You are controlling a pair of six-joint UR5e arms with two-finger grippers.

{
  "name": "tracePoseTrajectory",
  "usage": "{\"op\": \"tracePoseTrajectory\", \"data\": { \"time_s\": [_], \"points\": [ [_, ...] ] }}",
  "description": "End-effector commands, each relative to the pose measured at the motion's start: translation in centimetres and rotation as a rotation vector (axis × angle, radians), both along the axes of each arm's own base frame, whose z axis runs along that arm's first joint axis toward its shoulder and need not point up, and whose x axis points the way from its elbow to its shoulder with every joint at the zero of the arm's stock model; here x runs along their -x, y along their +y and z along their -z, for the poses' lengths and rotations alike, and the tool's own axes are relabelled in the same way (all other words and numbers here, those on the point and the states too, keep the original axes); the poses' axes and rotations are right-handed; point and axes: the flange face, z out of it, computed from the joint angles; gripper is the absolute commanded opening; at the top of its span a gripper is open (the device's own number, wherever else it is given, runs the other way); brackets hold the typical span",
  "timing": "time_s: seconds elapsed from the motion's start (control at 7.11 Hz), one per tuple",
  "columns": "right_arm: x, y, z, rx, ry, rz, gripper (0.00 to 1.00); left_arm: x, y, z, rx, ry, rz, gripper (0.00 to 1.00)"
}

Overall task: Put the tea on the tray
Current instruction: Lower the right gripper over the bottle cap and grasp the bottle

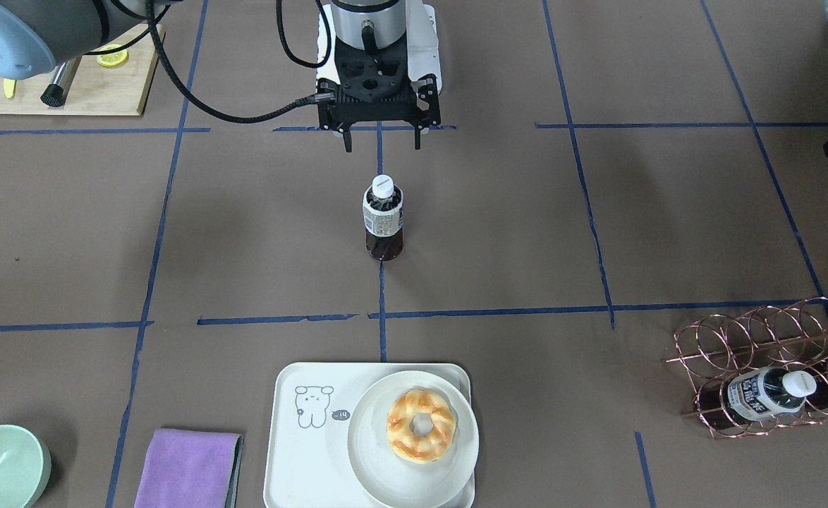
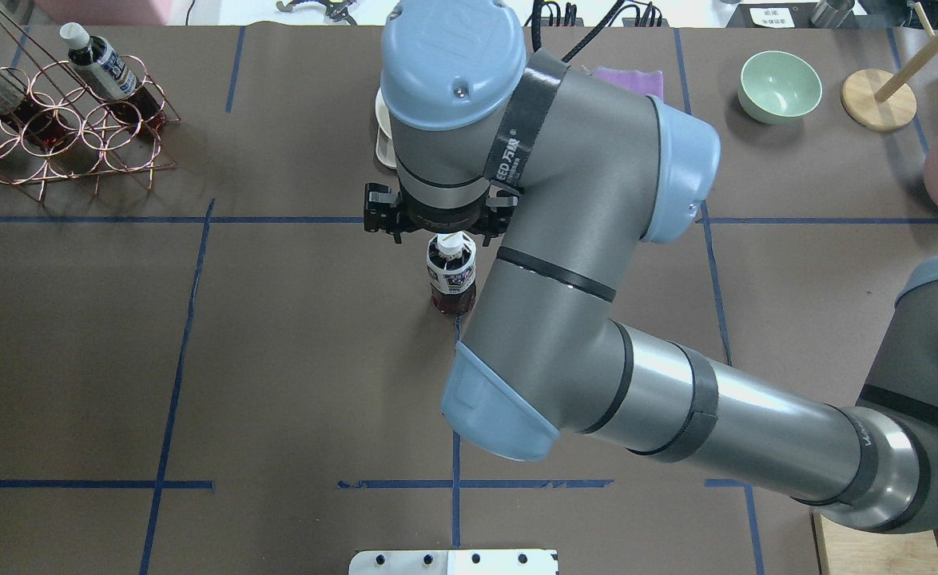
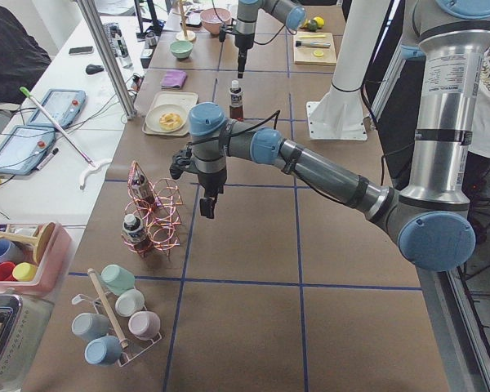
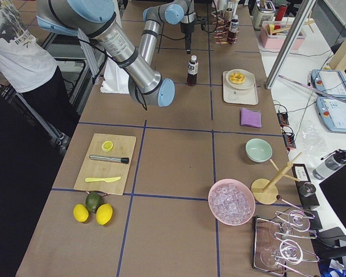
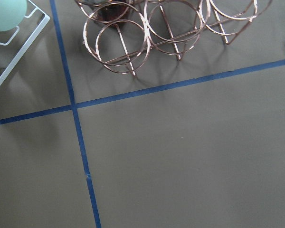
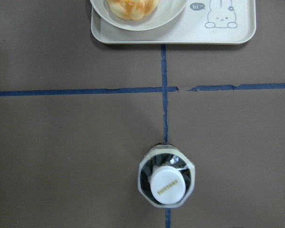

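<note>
The tea (image 1: 384, 222) is a small clear bottle of dark liquid with a white cap. It stands upright on the brown table on a blue tape line. It also shows in the right wrist view (image 6: 167, 180) and the overhead view (image 2: 453, 271). My right gripper (image 1: 382, 141) is open and empty. It hangs above the bottle, slightly to the robot's side of it, without touching. The cream tray (image 1: 308, 458) with the bear drawing lies beyond the bottle, apart from it. My left gripper (image 3: 206, 204) hovers by the copper rack; it is open.
A white plate (image 1: 372, 451) with a doughnut (image 1: 421, 425) fills one half of the tray. A purple cloth (image 1: 188, 469) and a green bowl (image 1: 1, 469) lie beside the tray. A copper rack (image 1: 759, 374) holds other bottles. A wooden cutting board (image 1: 68, 85) lies near the robot.
</note>
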Motion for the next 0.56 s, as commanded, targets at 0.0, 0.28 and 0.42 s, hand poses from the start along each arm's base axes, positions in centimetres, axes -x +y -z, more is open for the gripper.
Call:
{"op": "tracePoseTrajectory", "data": {
  "time_s": [0.0,0.28,0.42],
  "points": [
    [2.0,-1.5,-0.9,-0.020,0.020,-0.011,1.00,0.4,-0.1,-0.2,0.001,0.002,0.004,1.00],
    [2.1,-1.6,-1.5,-0.023,0.032,-0.008,1.00,0.4,-0.1,-0.3,0.001,0.002,0.003,1.00],
    [2.6,-1.9,-2.0,-0.025,0.047,0.002,1.00,0.4,0.0,-0.4,0.003,0.002,0.003,1.00]
  ]
}}
